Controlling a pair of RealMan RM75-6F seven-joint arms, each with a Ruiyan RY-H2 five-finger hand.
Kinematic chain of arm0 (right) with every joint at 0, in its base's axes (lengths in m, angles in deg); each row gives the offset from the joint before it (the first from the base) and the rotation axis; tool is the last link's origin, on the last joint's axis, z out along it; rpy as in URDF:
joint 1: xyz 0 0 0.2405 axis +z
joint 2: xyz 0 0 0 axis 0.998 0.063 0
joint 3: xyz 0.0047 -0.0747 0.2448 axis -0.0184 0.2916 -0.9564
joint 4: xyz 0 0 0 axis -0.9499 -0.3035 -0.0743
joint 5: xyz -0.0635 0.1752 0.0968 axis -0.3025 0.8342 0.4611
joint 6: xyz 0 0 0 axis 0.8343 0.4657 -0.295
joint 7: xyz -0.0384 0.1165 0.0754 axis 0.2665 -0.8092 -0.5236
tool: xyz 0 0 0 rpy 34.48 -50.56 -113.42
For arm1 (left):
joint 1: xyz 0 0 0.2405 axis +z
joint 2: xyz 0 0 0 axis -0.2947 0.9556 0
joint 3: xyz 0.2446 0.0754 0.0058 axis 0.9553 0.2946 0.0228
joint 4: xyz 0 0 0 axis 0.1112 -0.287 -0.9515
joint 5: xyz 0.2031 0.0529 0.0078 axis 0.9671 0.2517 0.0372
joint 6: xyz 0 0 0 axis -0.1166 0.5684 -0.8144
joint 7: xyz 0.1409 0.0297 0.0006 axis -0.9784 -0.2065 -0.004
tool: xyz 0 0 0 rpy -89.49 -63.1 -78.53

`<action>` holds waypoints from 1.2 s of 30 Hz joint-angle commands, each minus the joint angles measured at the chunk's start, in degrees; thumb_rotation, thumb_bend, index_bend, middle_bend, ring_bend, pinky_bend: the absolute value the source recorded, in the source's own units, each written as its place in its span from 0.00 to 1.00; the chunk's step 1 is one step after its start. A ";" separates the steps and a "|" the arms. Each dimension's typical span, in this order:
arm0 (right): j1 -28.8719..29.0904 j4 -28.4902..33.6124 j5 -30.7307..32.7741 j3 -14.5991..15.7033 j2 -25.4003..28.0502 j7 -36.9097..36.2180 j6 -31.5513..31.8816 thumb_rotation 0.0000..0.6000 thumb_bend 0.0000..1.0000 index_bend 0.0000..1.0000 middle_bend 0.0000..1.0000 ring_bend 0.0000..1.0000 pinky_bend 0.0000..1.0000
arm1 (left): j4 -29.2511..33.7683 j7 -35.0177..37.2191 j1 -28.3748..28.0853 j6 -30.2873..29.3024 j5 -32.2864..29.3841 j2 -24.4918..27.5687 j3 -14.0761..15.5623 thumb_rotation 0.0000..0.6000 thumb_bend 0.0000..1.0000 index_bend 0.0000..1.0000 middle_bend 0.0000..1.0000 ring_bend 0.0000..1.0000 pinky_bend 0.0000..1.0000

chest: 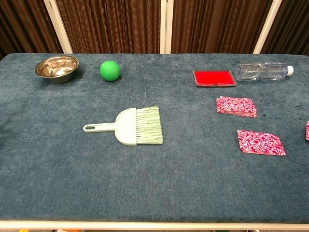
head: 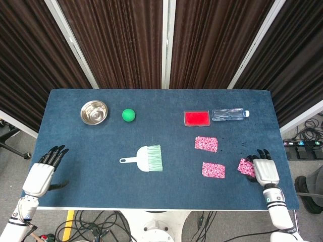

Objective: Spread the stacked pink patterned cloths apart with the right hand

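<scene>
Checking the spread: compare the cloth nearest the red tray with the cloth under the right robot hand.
The cloth near the red tray lies free and fully visible; the cloth at the right robot hand is partly covered by the right robot hand. The first lies farther back, the second near the table's right edge. Both share a pink pattern.

The head view is looking steeply down from high above the near edge, taking in the whole blue table (head: 101, 191), the curtains at 12 o'clock and the floor around it. The chest view is sitting lower and nearer, facing toward 12 o'clock at a shallow slant, cropping the table's side edges. Both are sharing the steel bowl (head: 94, 111) (chest: 57, 67) at 10 o'clock, the green ball (head: 129, 115) (chest: 110, 70) and the brush (head: 144, 159) (chest: 128, 126) at centre.
</scene>
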 commanded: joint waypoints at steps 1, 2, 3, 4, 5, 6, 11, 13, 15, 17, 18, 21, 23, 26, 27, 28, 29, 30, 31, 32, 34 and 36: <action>0.06 -0.38 -0.26 -0.07 -0.27 -0.33 -0.76 1.00 0.13 0.34 0.38 0.08 0.00 | -0.15 0.15 0.08 -0.04 -0.04 -0.05 0.04 1.00 0.00 0.08 0.04 0.03 0.23; 0.13 -0.37 -0.25 -0.07 -0.24 -0.26 -1.22 1.00 0.12 0.32 0.37 0.07 0.00 | -0.23 0.27 0.11 -0.10 -0.04 -0.04 0.04 1.00 0.00 0.08 0.04 0.03 0.23; 0.17 -0.26 -0.23 -0.02 -0.13 -0.16 -1.59 1.00 0.12 0.29 0.36 0.06 0.00 | -0.28 0.36 0.13 -0.15 -0.04 -0.03 0.03 1.00 0.00 0.08 0.04 0.03 0.23; 0.22 -0.10 -0.17 0.00 0.01 -0.02 -1.94 1.00 0.11 0.25 0.34 0.04 0.00 | -0.33 0.45 0.15 -0.21 -0.04 -0.02 0.02 1.00 0.00 0.08 0.04 0.03 0.23; 0.26 0.11 -0.06 -0.01 0.19 0.18 -2.32 1.00 0.10 0.22 0.33 0.03 0.00 | -0.40 0.58 0.17 -0.27 -0.03 0.00 0.01 1.00 0.00 0.08 0.04 0.03 0.23; 0.27 0.25 0.05 -0.03 0.28 0.30 -2.55 1.00 0.10 0.19 0.31 0.02 0.00 | -0.46 0.69 0.19 -0.28 -0.03 0.00 0.02 1.00 0.00 0.08 0.04 0.03 0.23; 0.26 0.63 0.24 -0.23 0.35 0.59 -3.28 1.00 0.10 0.08 0.26 0.00 0.00 | -0.80 0.98 0.23 -0.28 0.07 -0.11 0.14 1.00 0.00 0.08 0.04 0.03 0.23; 0.25 0.69 0.15 -0.36 0.35 0.60 -3.30 1.00 0.10 0.07 0.25 0.00 0.00 | -0.79 0.95 0.24 -0.34 0.08 -0.11 0.11 1.00 0.00 0.08 0.04 0.03 0.23; 0.17 1.03 -0.11 -0.53 0.54 0.43 -3.07 1.00 0.10 0.07 0.25 0.00 0.00 | -0.68 0.89 0.24 -0.48 0.14 -0.03 0.05 1.00 0.00 0.08 0.04 0.03 0.23; -0.02 1.92 -0.70 -0.79 1.05 0.04 -2.31 1.00 0.10 0.07 0.25 0.00 0.00 | -0.50 0.77 0.23 -0.60 0.20 0.07 0.00 1.00 0.00 0.08 0.04 0.03 0.23; -0.16 2.45 -1.06 -0.91 1.39 -0.20 -1.80 1.00 0.10 0.07 0.25 0.00 0.00 | -0.41 0.73 0.22 -0.63 0.22 0.13 -0.01 1.00 0.00 0.08 0.04 0.03 0.23; -0.63 4.96 -2.28 -1.45 3.10 -0.97 0.13 1.00 0.10 0.07 0.25 0.00 0.00 | -0.20 0.65 0.25 -0.72 0.32 0.26 0.02 1.00 0.00 0.08 0.04 0.03 0.23; -1.03 7.14 -3.28 -1.85 4.68 -1.47 1.72 1.00 0.10 0.07 0.25 0.00 0.00 | -0.09 0.61 0.24 -0.76 0.36 0.31 0.01 1.00 0.00 0.08 0.04 0.03 0.23; -1.81 10.20 -4.72 -2.62 6.79 -3.20 4.25 1.00 0.10 0.07 0.25 0.00 0.00 | 0.08 0.60 0.21 -0.80 0.34 0.35 -0.09 1.00 0.00 0.08 0.04 0.03 0.23; -2.09 10.90 -5.45 -2.95 7.18 -4.07 5.38 1.00 0.10 0.07 0.25 0.00 0.00 | 0.12 0.60 0.20 -0.82 0.34 0.35 -0.11 1.00 0.00 0.08 0.04 0.03 0.23; -2.45 11.28 -6.56 -3.31 7.33 -5.31 6.90 1.00 0.10 0.08 0.26 0.00 0.00 | 0.14 0.60 0.20 -0.83 0.33 0.34 -0.13 1.00 0.00 0.08 0.04 0.03 0.23; -3.01 11.23 -8.52 -3.59 7.31 -7.40 9.16 1.00 0.10 0.10 0.27 0.00 0.00 | 0.15 0.58 0.19 -0.80 0.32 0.32 -0.13 1.00 0.00 0.08 0.04 0.03 0.23; -3.37 10.93 -10.21 -3.58 7.28 -9.06 10.67 1.00 0.11 0.12 0.28 0.00 0.00 | 0.14 0.57 0.17 -0.76 0.29 0.30 -0.14 1.00 0.00 0.08 0.04 0.03 0.23; -3.68 10.50 -12.04 -3.40 7.32 -10.69 12.06 1.00 0.11 0.13 0.28 0.00 0.00 | 0.12 0.56 0.15 -0.70 0.26 0.27 -0.15 1.00 0.00 0.08 0.04 0.03 0.23; -4.09 9.78 -14.55 -2.84 7.50 -12.45 13.72 1.00 0.12 0.13 0.28 0.00 0.00 | 0.09 0.54 0.13 -0.63 0.19 0.22 -0.18 1.00 0.00 0.08 0.04 0.03 0.23; -4.72 8.80 -18.02 -1.38 8.06 -12.91 15.63 1.00 0.13 0.12 0.23 0.00 0.00 | -0.01 0.57 0.15 -0.60 0.06 0.14 -0.23 1.00 0.00 0.08 0.04 0.03 0.23; -5.90 7.93 -20.67 0.34 8.28 -10.22 17.73 1.00 0.13 0.08 0.17 0.00 0.00 | 0.01 0.58 0.09 -0.54 -0.12 -0.03 -0.40 1.00 0.00 0.08 0.04 0.03 0.23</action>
